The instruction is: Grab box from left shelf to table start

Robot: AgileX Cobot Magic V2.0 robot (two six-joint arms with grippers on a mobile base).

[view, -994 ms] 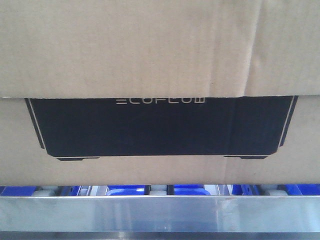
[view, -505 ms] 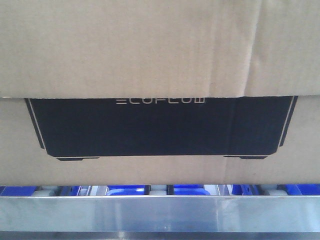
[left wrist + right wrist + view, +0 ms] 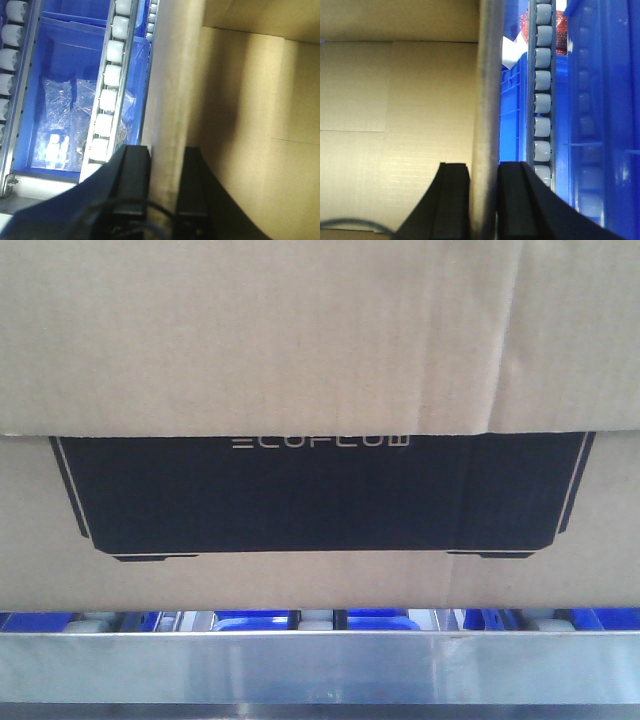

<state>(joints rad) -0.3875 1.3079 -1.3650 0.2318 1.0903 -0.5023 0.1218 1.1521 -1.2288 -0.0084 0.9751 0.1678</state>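
The left gripper (image 3: 166,150) is clamping one side wall of the box (image 3: 245,125), with one black finger (image 3: 132,180) pressing on the outer face of the cardboard and the other on the inner face. The right gripper (image 3: 483,166) is pinching the opposite wall in the same way, its jaws sitting tight against both faces of the board. Past the left gripper, a track of pale rollers (image 3: 107,90) is running just beside the box, and a blue bin (image 3: 60,60) holding clear plastic bags (image 3: 60,115) is lying below it. Past the right gripper, a second roller track (image 3: 542,100) is running alongside the box, with more blue bins (image 3: 600,125) beyond it. In the front view, the silver front rail (image 3: 400,665) of the left shelf (image 3: 250,620) is crossing the bottom. The box is resting on the shelf just behind that rail, at the shelf's front edge. Its black panel (image 3: 320,500) with white ECOFLOW lettering (image 3: 320,443) is facing forward, and a plain brown flap (image 3: 300,330) is hanging over the panel's top edge.
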